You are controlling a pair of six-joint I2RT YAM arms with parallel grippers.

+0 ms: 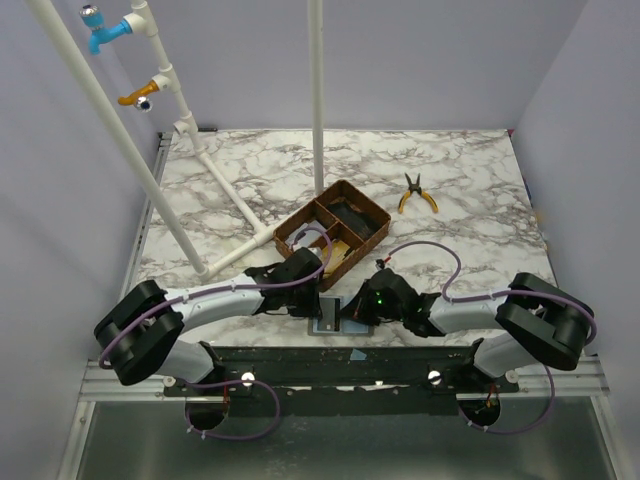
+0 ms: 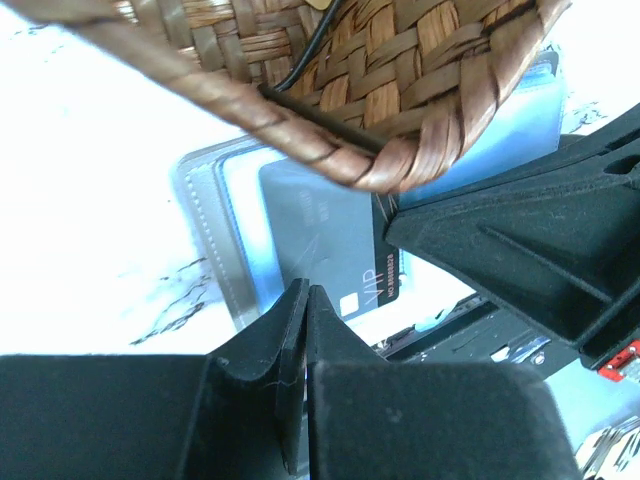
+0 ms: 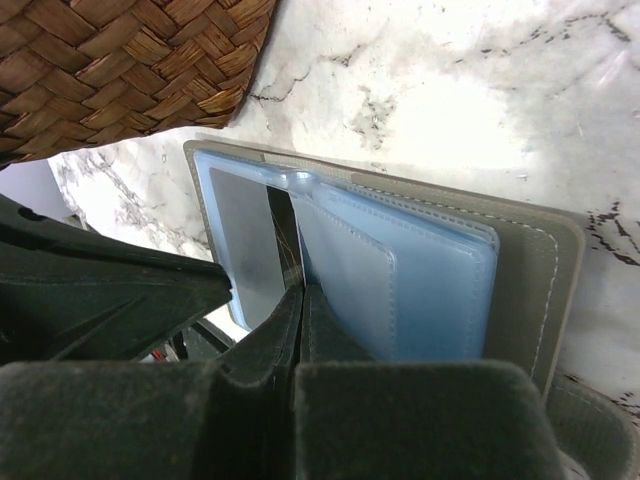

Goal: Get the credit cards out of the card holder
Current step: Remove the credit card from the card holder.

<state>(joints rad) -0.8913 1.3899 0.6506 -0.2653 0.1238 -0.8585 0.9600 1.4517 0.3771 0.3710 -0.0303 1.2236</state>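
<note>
Card holder lies open and flat on the bench, at the 6 o'clock edge, right between the two arms. It is grey outside, and inside it has pale blue see-through pockets.

The left claw is at 9 o'clock from the card holder. In the left wrist view its two fingers are pressed together on the near corner of a card. This card is grey-blue with a dark strip and the letters VIP. It sticks partway out of a blue pocket, and the rest of it is still inside.

The right claw is at 3 o'clock from the card holder. In the right wrist view its fingers are together too, and the tips sit at the edge of the blue pockets. I cannot tell if they pinch a pocket or only touch it.

The two claws are very close to each other over the card holder.

A brown woven tray with three parts sits just at 12 o'clock from the card holder. Its near corner is close to the card holder. Yellow pliers lie at 2 o'clock from the tray, well apart from the claws. White pipes stand at 10 o'clock on the bench.
</note>
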